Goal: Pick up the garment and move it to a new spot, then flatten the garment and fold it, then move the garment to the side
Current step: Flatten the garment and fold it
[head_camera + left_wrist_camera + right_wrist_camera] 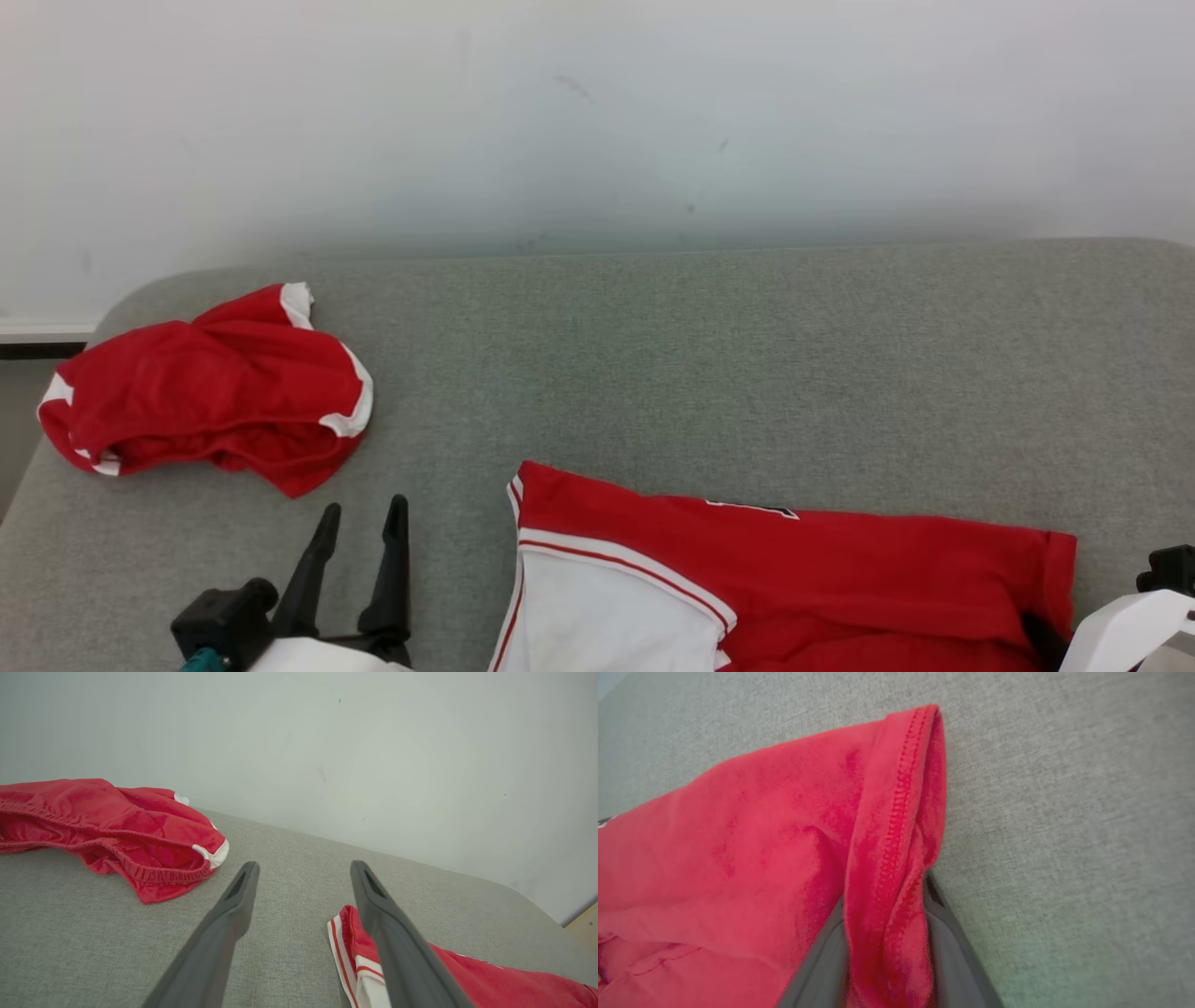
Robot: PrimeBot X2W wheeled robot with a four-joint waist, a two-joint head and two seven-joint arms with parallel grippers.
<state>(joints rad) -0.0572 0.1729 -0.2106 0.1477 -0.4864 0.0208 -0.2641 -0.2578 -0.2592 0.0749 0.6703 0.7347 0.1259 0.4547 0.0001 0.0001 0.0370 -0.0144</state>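
Observation:
The garment [840,569], a red jersey with a white panel and red-and-white trim, lies flat on the grey fabric surface [747,373] at the bottom centre. My right gripper [887,896] is at its right hem, one finger on each side of a raised fold of red stitched hem [896,826], closing on it. In the head view the pale right forearm [1130,625] shows at the lower right corner. My left gripper [364,506] [303,865] hovers open just left of the jersey's trimmed corner [345,947], holding nothing.
A second red garment [205,392] [117,826] with white trim lies crumpled at the far left of the surface. A pale wall [597,121] stands right behind. The surface's rounded left edge [28,504] drops off beside the crumpled garment.

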